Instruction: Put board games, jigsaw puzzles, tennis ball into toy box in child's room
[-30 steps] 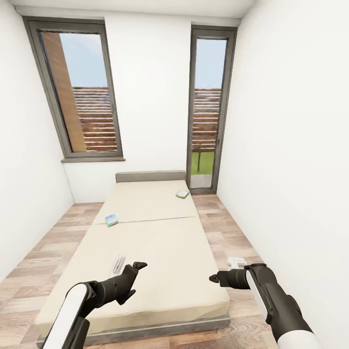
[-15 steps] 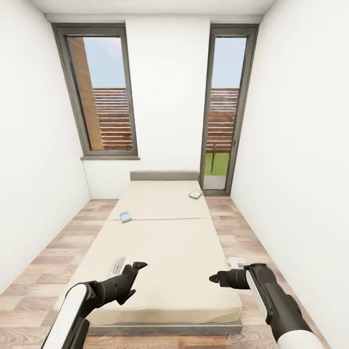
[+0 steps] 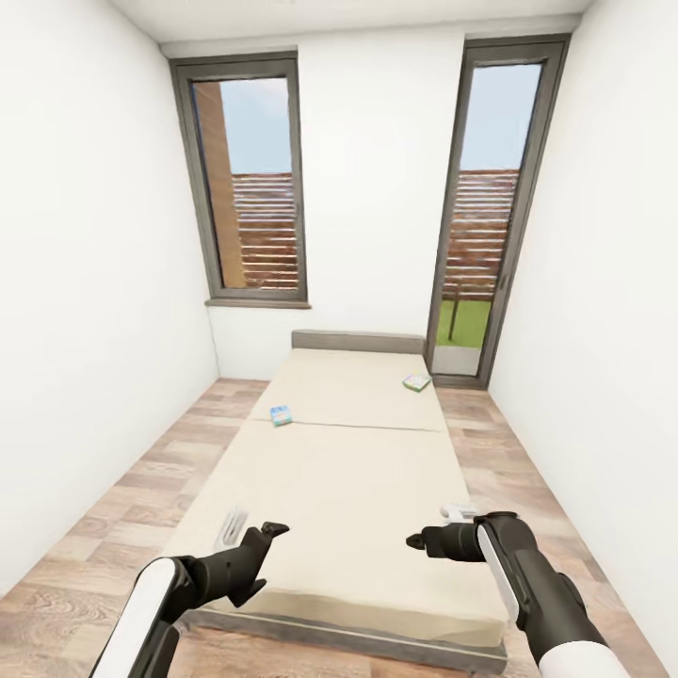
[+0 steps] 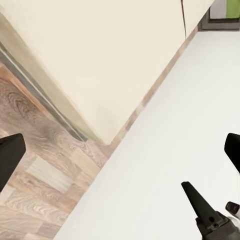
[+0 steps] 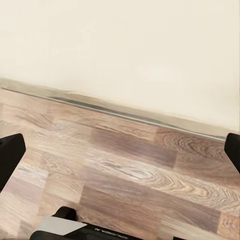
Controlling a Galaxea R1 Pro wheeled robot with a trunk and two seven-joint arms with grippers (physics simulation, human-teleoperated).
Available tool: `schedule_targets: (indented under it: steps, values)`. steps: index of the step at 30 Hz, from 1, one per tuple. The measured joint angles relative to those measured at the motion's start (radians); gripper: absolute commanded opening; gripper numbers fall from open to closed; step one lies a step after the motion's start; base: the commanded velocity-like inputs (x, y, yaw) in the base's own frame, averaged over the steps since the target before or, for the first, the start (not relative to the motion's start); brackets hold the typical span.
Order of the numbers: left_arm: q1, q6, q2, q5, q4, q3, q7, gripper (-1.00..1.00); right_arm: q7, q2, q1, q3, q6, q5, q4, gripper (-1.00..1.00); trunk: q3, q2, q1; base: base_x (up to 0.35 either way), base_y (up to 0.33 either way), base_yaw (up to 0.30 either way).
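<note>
Bed (image 3: 348, 471) dead ahead. Blue board game (image 3: 281, 414) at 11 o'clock, second game box (image 3: 416, 382) at 1 o'clock near headboard. Left gripper (image 3: 247, 537) and right gripper (image 3: 435, 529) both spread, empty, over the foot end.

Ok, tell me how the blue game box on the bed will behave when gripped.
The blue game box looks small and flat, so probably light and stiff. Lying flat on the mattress, it shouldn't roll. The soft bed may let it sink slightly, making its thin edges harder to pinch.
</note>
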Motion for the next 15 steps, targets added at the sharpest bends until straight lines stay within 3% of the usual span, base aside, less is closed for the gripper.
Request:
schedule_targets:
  steps: [8, 15]
  values:
    - [0.000, 0.000, 0.000, 0.000, 0.003, -0.003, 0.000, 1.00, 0.000, 0.000, 0.000, 0.000, 0.000, 0.000, 0.000, 1.00, 0.004, 0.000, 0.000, -0.019, -0.074, 0.271]
    - [0.000, 0.000, -0.001, 0.000, 0.004, -0.005, 0.000, 1.00, 0.000, 0.000, 0.000, 0.000, 0.000, 0.000, 0.000, 1.00, 0.005, 0.000, 0.000, -0.072, -0.219, 0.284]
